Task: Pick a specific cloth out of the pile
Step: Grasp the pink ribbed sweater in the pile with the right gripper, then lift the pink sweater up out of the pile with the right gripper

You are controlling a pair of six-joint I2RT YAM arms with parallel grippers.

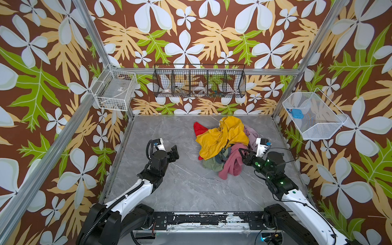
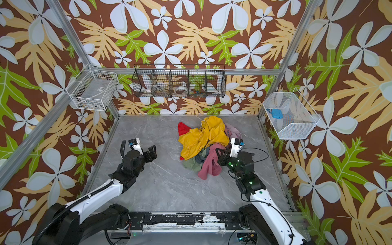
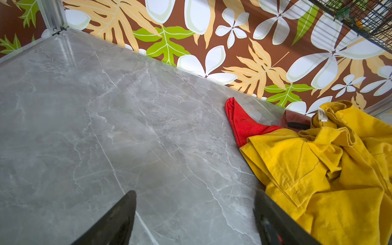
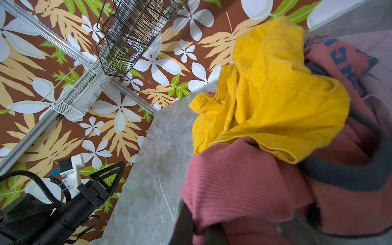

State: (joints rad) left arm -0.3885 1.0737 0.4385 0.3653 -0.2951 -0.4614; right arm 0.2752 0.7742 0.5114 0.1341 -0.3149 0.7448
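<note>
Right tool [image 1: 241,150] is pinched shut on a fold of the dusty rose-pink ribbed cloth [image 1: 232,163], gripping it at its upper end. In the right wrist view the rose fabric [image 4: 233,180] bunches over the closed black fingers. The right arm rises from the near right corner, with its wrist bent inward so the tool points toward the middle of the grey marble-patterned worktop [image 1: 180,186].

The cloth lies at the near right edge of the heap of mixed-colour garments [image 1: 216,148]. Its top is tucked under the hem of the large mustard-yellow garment [image 1: 220,135], and its lower end trails onto the worktop just beside an olive-green piece [image 1: 212,164]. A bright red cloth [image 1: 199,128] pokes out at the heap's far left, and a pale lilac-pink cloth [image 1: 251,133] lies on its right.

Left tool [image 1: 175,148] hangs with its jaws wide apart and nothing between them, over bare worktop and apart from the heap. The left arm is folded at the elbow, with the tool pointing toward the yellow garment.
</note>
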